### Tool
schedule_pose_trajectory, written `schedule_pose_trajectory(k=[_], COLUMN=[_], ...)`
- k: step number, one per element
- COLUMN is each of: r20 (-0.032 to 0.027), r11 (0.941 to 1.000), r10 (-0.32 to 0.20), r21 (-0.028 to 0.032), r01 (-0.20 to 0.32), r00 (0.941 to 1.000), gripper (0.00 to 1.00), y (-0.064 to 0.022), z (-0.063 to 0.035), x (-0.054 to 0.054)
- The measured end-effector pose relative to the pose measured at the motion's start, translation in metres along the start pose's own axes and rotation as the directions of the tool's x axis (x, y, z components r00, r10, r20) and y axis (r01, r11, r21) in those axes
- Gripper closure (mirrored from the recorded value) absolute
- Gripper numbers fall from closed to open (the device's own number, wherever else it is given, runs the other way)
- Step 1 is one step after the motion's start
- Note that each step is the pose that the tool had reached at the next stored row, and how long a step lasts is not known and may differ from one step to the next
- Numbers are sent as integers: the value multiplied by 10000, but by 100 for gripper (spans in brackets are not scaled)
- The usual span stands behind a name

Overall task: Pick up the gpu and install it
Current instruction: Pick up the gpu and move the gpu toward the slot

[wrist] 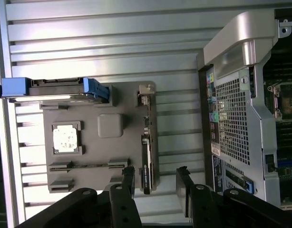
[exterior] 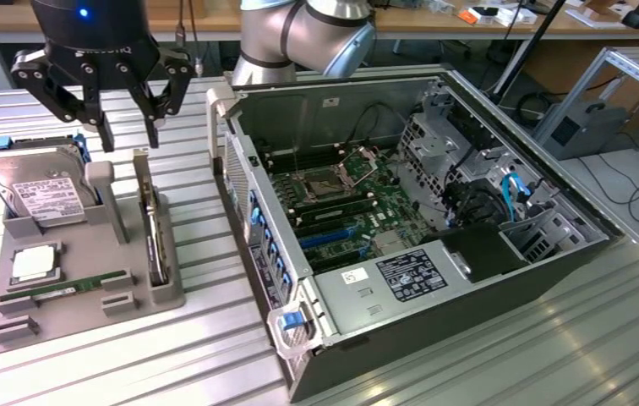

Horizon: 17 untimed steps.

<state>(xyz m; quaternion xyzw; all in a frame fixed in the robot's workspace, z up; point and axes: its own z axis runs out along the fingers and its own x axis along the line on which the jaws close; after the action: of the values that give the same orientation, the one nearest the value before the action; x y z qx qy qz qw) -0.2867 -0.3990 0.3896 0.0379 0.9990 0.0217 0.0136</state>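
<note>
The gpu stands on edge in a slot along the side of a grey holder tray nearest the computer. It is a thin dark card with a pale metal bracket at its far end. My black gripper hangs open above the card, well short of that far end, and holds nothing. In the wrist view the gpu runs edge-on along the tray. Its near end lies close beside one of the spread fingers, and the gripper is centred just to the side of the card.
An open computer case lies on its side on the exterior view's right, its motherboard exposed. The tray also holds a hard drive, a processor chip and a RAM stick. The table is ribbed metal.
</note>
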Motion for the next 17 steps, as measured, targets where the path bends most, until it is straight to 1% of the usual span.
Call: schedule_pose_trajectory(k=[17], r20=[0], r11=[10000], r10=[0], r21=[0], r01=[0], r00=[10000], gripper=[52], y=[-3], z=[35], x=[16])
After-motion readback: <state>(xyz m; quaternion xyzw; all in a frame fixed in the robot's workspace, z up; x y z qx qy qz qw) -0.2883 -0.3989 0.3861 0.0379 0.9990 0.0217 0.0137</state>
